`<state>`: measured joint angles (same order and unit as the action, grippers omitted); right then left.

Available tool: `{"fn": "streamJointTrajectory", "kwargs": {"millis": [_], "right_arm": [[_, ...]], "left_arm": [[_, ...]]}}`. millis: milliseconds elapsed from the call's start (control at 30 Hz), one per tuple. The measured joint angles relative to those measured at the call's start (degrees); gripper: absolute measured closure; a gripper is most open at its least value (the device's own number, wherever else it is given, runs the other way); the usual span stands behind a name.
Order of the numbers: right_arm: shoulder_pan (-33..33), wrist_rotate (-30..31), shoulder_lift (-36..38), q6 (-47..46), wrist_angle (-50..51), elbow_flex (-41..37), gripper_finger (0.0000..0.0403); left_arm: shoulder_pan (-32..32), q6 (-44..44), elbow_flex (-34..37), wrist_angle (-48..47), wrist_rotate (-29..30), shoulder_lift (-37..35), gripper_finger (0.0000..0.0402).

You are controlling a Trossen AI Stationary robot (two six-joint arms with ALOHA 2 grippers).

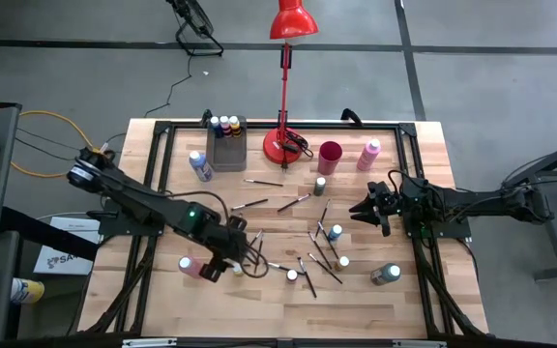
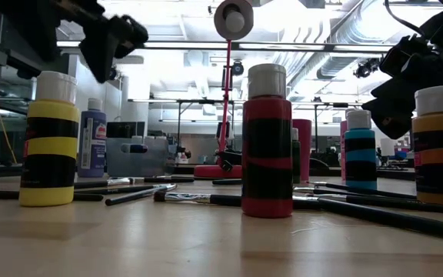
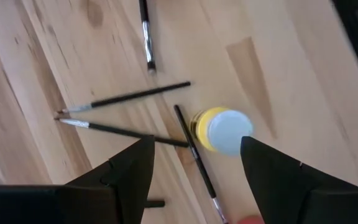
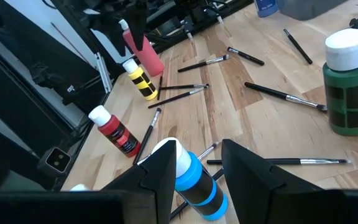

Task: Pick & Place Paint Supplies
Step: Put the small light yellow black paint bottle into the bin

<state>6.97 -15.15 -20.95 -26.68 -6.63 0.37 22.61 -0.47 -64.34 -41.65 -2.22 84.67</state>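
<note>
From above, the grey bin holds three paint bottles; the dark red cup stands beside the lamp base. Brushes and bottles lie scattered mid-table. In the left wrist view, the left gripper is spread above a yellow bottle. In the right wrist view, the right gripper is spread over a blue bottle. No label text is readable.

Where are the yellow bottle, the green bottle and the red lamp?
yellow bottle (image 3: 222, 130): left wrist view, on its white cap.
green bottle (image 4: 348, 93): right wrist view, on its body.
red lamp (image 1: 292, 19): high view, on its shade.
</note>
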Motion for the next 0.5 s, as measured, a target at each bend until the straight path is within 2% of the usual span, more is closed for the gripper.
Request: {"fn": "streamJointTrajectory", "kwargs": {"millis": [267,500], "right_arm": [[0.0,0.0,0.0,0.0,0.0,0.0,0.028],[0.0,0.0,0.0,0.0,0.0,0.0,0.028]], "left_arm": [[1.9,-2.1,2.4,0.1,2.0,-1.0,0.0169],[3.4,-5.5,10.0,9.7,2.8,-5.2,0.0169]]}}
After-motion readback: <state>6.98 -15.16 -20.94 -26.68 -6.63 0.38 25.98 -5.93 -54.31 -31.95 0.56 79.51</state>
